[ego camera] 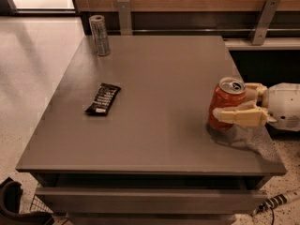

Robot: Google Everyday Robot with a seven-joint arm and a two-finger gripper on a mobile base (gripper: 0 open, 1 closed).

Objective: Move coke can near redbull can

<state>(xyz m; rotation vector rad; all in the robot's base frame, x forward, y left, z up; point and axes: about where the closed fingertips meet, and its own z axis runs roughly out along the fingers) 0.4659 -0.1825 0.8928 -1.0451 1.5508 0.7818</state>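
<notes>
Tabletop right edge: claw horizontal, clamped round coke can

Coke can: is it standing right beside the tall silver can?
No, the coke can is in the gripper at the table's right edge, while the redbull can stands at the far left corner.

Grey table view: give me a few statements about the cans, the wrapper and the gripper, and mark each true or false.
1. The short red-orange aluminium coke can is held upright just above the grey table, near its right edge. True.
2. The tall, slim silver-grey redbull can stands right beside the coke can. False: it is at the far left corner, well apart.
3. The flat black snack bar wrapper lies on the table's left half. True.
4. The gripper hovers over the wrapper. False: it is at the coke can, closed on it with a finger on each side.
</notes>
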